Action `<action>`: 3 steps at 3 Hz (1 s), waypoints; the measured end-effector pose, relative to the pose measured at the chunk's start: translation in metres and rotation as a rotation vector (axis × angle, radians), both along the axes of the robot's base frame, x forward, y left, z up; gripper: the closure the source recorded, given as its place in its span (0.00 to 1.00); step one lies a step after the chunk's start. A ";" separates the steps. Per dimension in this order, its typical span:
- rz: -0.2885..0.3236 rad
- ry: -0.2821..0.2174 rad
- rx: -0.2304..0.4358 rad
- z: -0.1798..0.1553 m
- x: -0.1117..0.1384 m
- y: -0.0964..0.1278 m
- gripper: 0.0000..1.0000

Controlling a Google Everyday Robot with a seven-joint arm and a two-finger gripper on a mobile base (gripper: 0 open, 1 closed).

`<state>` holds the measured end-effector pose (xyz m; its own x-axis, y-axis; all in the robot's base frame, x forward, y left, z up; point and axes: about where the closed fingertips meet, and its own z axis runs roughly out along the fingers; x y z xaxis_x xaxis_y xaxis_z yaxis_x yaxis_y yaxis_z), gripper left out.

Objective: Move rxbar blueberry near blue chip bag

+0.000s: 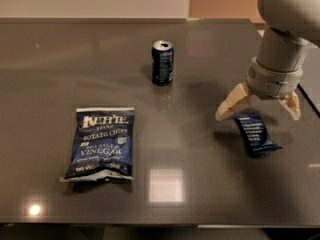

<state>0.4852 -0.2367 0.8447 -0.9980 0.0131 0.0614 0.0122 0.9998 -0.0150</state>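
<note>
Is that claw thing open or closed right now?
Open: the gripper hangs over the far end of the rxbar blueberry, its two fingers spread wide, one on each side.

Tool (258,116): tan fingers spread, pale grey wrist, over far end of rxbar blueberry (256,133), which has a dark blue wrapper with white text lines. Blue chip bag (101,144): dark blue, white lettering, silvery crimped edges. Soda can (162,63): dark blue, silver top. Counter (75,59): glossy dark grey-brown.

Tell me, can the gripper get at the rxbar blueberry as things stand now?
Probably yes. The gripper hangs open just over the rxbar blueberry, one finger to each side of its far end, and nothing lies between them. The soda can stands well away.
</note>
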 end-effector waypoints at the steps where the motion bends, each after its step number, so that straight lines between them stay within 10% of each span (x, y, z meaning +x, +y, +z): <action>1: -0.020 0.025 0.001 -0.009 -0.007 0.000 0.19; 3: -0.036 0.057 0.022 -0.020 -0.014 0.002 0.65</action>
